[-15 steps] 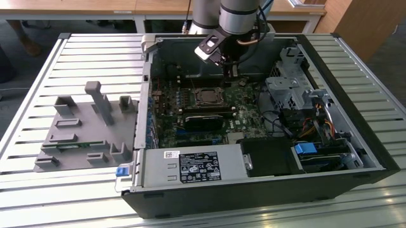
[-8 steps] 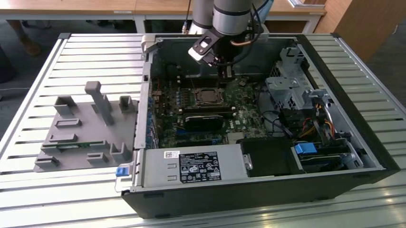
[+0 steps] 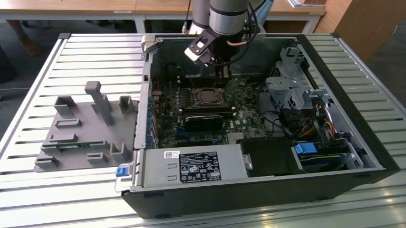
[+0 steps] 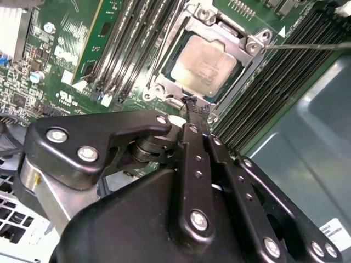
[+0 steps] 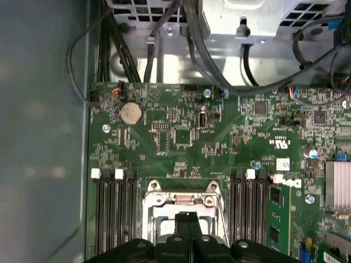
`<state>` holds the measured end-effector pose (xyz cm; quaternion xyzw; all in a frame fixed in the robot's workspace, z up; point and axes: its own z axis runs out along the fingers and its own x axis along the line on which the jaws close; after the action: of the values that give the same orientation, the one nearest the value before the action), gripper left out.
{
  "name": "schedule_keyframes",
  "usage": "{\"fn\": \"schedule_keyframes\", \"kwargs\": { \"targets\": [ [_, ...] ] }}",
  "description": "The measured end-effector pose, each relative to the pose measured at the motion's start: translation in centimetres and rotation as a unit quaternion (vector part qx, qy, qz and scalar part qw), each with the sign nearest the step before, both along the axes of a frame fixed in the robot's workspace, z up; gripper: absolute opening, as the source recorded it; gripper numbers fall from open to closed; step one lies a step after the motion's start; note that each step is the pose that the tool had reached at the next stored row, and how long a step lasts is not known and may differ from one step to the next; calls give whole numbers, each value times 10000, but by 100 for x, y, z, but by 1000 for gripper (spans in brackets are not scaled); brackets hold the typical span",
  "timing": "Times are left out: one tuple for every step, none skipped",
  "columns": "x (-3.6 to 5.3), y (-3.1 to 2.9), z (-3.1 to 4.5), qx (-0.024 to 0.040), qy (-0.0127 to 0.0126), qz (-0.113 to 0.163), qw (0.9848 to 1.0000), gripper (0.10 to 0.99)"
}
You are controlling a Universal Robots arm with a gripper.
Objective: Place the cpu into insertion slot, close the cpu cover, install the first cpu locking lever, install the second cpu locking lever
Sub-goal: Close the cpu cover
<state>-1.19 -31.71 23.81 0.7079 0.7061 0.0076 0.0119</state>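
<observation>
In the exterior view the open case (image 3: 254,199) leaves room to come straight down onto the green board (image 3: 247,121) at the frame's centre, around the cpu cover (image 3: 207,96). To the exterior view's right the drive cage (image 3: 288,88) and loose cables (image 3: 279,126) crowd in, and lower in the frame stand a black block (image 3: 204,122) and the power supply (image 3: 159,166). At the exterior view's left, the posts of a grey fixture (image 3: 89,123) rise from the slatted table (image 3: 95,52).

Near part of the cpu cover (image 5: 160,201) behind the hand (image 5: 186,218)

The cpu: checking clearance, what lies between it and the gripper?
In the second wrist view, the rim of the cpu cover lies between the cpu and the gripper, jaws shut.
</observation>
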Motion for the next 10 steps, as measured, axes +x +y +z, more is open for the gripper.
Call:
{"fn": "schedule_keyframes", "kwargs": {
  "targets": [
    [-9,0,0,0,0,0,10000,106],
    [-17,0,0,1,0,0,10000,106],
    [-26,0,-1,1,0,0,10000,106],
    [-35,0,-1,1,0,0,10000,106],
    [-45,0,-2,1,0,0,10000,106],
    [-57,0,-2,1,0,0,10000,106],
    [-69,0,-3,1,0,0,10000,106],
    [-81,0,-3,0,0,0,10000,106],
    [-93,0,-3,0,0,0,10000,106],
    [-106,0,-3,0,0,0,10000,106]
  ]
}}
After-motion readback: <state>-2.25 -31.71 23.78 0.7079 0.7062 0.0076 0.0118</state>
